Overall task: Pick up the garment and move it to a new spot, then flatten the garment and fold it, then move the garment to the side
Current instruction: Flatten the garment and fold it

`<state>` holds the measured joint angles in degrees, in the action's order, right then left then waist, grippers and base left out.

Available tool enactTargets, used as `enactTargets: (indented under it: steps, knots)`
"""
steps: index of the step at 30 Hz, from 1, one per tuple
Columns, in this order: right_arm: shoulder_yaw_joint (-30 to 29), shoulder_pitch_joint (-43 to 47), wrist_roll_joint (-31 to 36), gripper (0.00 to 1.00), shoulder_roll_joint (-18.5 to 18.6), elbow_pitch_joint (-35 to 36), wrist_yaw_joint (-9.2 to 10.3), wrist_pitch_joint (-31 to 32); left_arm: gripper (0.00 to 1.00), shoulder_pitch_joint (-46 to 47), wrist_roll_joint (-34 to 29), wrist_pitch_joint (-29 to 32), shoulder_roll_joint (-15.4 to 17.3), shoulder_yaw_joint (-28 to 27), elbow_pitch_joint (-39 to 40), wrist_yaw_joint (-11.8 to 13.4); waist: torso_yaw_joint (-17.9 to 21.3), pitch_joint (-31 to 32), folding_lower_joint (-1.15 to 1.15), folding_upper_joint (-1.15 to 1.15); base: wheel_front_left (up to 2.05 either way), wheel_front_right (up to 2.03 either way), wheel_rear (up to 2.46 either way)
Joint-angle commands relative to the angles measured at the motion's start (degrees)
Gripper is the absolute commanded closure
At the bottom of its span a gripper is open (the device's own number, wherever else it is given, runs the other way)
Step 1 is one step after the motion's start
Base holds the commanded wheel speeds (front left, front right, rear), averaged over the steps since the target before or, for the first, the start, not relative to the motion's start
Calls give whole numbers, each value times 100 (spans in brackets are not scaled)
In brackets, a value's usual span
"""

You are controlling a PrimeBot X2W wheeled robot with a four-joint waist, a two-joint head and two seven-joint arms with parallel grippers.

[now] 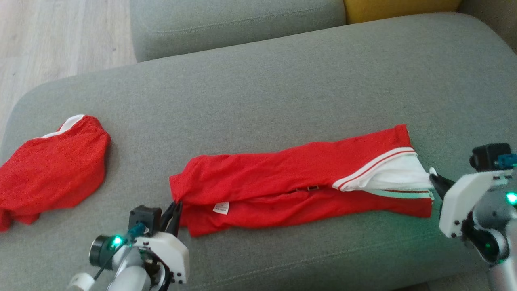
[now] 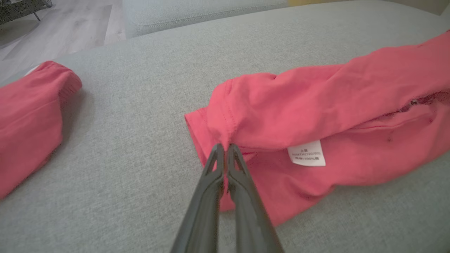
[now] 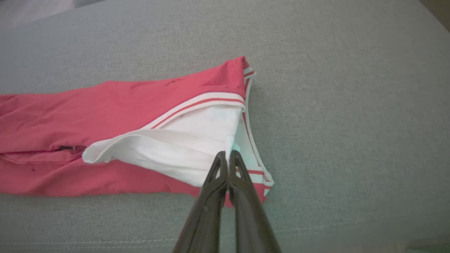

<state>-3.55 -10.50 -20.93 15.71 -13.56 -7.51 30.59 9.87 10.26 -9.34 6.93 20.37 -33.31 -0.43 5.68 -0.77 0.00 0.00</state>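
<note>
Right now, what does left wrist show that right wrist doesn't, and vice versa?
Left wrist, not right wrist: left gripper shut on a hem corner of the red garment, its white care label, a second red garment. Right wrist, not left wrist: right gripper shut on the white fabric beside the striped trim. Both: the red garment on the grey sofa cushion.

Two garments are counted: long garment, bunched garment. Two hands are noted: left hand, right hand.

Left gripper low at lower left, fingers pinched tight on one garment end. Right gripper far right, pinching the opposite end.
</note>
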Motion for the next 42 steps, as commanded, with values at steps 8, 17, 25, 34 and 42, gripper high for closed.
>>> enactTargets:
  steps: [8,17,25,34,42]
  knots:
    - [-726,90,721,0,-521,916,2,-100,0,-62,248,93,150,-327,484,144,46,40,0,0,0,0,0]
    - [-603,203,899,0,-1089,1517,2,-1781,0,-227,927,-469,-62,-1005,1382,307,64,106,0,0,0,0,0]
    - [-641,563,817,0,-1277,1242,2,-3218,0,-860,629,-563,-351,-1433,2625,493,124,112,0,0,0,0,0]
    - [-887,384,616,0,-1281,420,2,-3634,0,-1166,522,-564,-403,-1382,2861,477,101,28,0,0,0,0,0]
    - [-1019,-312,819,0,-1282,-714,2,-3359,0,-1072,478,-565,-404,-1354,2869,396,30,-341,0,0,0,0,0]
